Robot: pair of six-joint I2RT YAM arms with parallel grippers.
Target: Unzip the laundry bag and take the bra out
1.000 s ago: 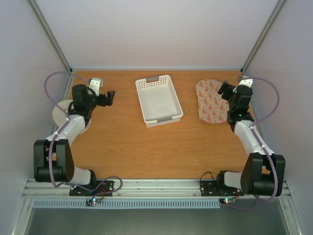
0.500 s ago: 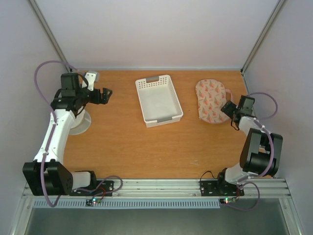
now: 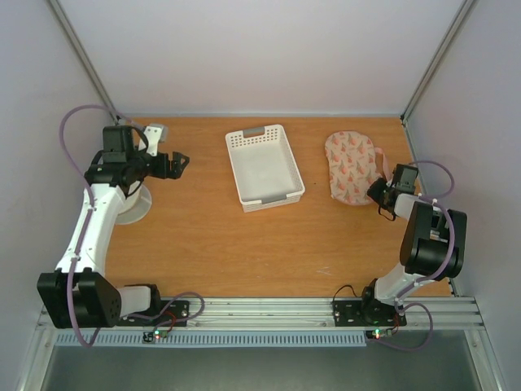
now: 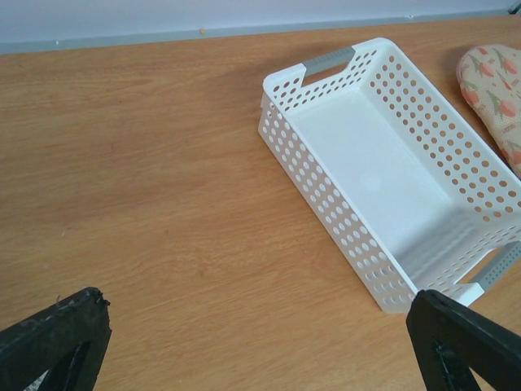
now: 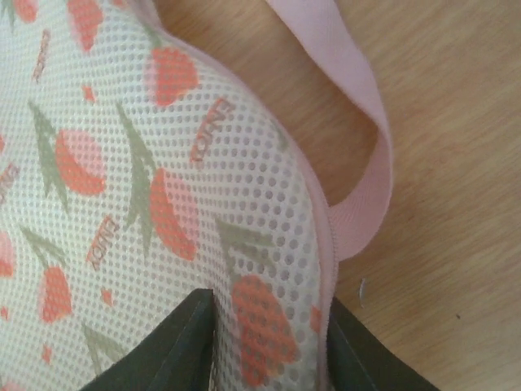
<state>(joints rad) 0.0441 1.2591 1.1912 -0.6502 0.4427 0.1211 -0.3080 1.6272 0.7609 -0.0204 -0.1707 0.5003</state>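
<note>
Closely, right end effector (image 5: 269,330) straddles laundry bag (image 5: 155,171) edge.

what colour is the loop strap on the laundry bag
Pale pink. The strap on the laundry bag shows best in the right wrist view.

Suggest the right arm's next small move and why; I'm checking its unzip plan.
Probably close the right gripper on the bag: its open fingers straddle the bag's edge, which looks zipped shut, beside the pink loop.
</note>
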